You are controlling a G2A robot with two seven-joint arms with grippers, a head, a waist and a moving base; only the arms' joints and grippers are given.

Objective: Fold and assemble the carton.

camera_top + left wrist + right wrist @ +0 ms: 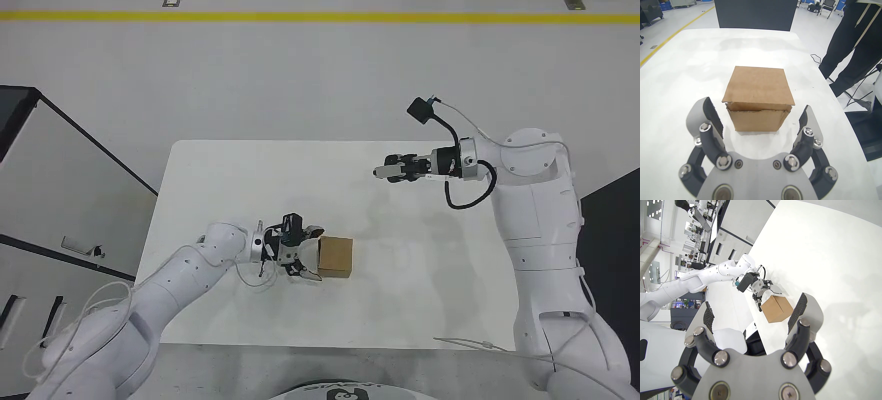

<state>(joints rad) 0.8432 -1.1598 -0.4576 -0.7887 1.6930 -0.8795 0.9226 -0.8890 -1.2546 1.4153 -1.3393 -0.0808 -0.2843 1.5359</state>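
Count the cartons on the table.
1. The carton sits on the table, toward the robot's side, just ahead of the open left gripper. Nothing there could hide another.

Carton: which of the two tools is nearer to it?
The left tool, open right at the carton; the right tool is far off across the table.

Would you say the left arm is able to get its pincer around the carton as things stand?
Probably yes: the left pincer is open right beside the carton, with bare table between them, and the right pincer is well away across the table.
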